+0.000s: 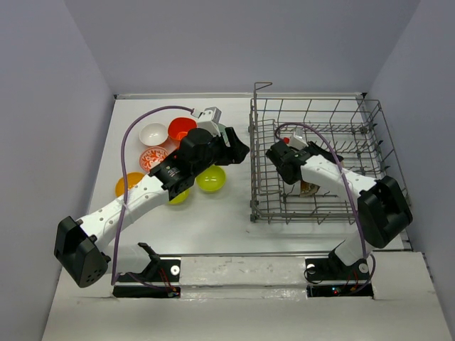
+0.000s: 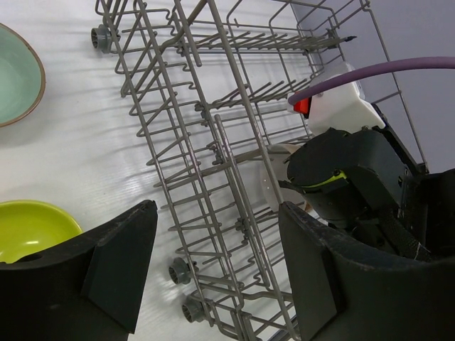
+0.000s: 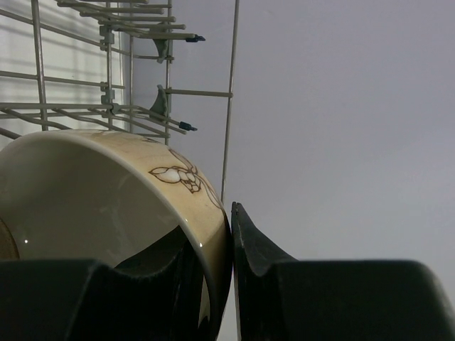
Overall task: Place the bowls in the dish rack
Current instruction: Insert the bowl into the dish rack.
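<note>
Pinching the rim of a cream bowl [image 3: 92,185] with a brown flower print, the right gripper [image 3: 229,245] sits down inside the dish rack [image 1: 313,101]. Left gripper [image 2: 215,234] hangs with jaws wide apart over the table [image 1: 213,213] just beside the rack, lime bowl [image 1: 211,178] close by, other bowls [image 1: 182,128] bunched up further left.

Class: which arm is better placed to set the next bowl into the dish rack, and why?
Right. The right gripper is shut on the rim of a cream bowl inside the dish rack; the left gripper is open and empty, outside it.
</note>
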Available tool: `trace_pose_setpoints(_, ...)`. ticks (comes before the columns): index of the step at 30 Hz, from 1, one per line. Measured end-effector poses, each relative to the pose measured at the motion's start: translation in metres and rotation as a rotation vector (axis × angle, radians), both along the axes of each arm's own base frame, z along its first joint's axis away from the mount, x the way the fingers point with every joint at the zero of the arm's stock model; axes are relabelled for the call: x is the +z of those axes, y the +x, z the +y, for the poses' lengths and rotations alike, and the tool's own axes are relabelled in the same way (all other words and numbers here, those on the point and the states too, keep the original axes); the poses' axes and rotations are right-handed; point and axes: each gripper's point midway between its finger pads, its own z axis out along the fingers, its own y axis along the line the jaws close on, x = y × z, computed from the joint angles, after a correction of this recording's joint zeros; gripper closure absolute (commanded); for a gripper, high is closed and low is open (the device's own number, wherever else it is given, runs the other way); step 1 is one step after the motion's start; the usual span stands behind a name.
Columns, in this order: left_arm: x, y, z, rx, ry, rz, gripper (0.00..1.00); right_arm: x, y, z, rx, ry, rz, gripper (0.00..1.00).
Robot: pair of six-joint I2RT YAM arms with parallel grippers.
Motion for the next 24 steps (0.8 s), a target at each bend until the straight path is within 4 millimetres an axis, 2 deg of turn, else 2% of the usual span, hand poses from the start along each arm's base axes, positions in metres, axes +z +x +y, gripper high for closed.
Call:
trace_pose_setpoints(8,-0.0006,0.0003,0.0004,0.001,0.001,0.001,0.23,-0.001,-0.0029,-0.0012,-0.007,0.01,0.002,0.98)
trace_pose_setpoints(24,-0.0007,-0.0001,0.0001,-0.002,0.0,0.002,0.22,-0.002,-0.0032,-0.0009,-0.008,0.024,0.003,0.7)
